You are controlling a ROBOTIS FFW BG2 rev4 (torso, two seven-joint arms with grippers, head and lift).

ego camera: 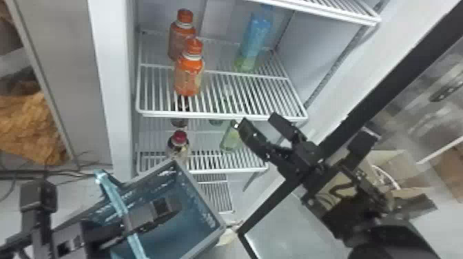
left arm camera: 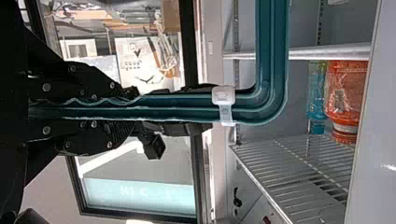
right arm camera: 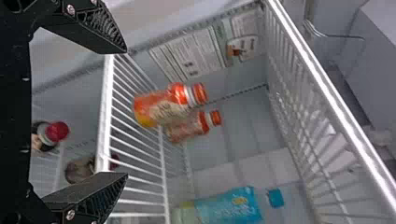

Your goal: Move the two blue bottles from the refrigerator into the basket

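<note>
On the refrigerator's middle shelf, at the back right, a blue bottle point(ego camera: 255, 36) with a greenish lower part stands upright; the right wrist view shows this blue bottle point(right arm camera: 229, 207) too. My right gripper point(ego camera: 260, 124) is open in front of the shelf's front right edge, apart from the bottle; its fingers also stand wide apart in the right wrist view, my right gripper point(right arm camera: 125, 112) holding nothing. The teal basket point(ego camera: 201, 193) is tilted before the refrigerator, with my left gripper point(ego camera: 151, 213) at its handle. Seen at the wrist, my left gripper point(left arm camera: 215, 109) is clamped on the basket handle.
Two orange bottles point(ego camera: 188, 77) stand left on the same shelf point(ego camera: 220, 115). Below are a red-capped bottle point(ego camera: 179, 141) and a greenish bottle point(ego camera: 230, 137). An upper shelf point(ego camera: 330, 10) overhangs the blue bottle. The black-framed door point(ego camera: 386, 82) stands open on the right.
</note>
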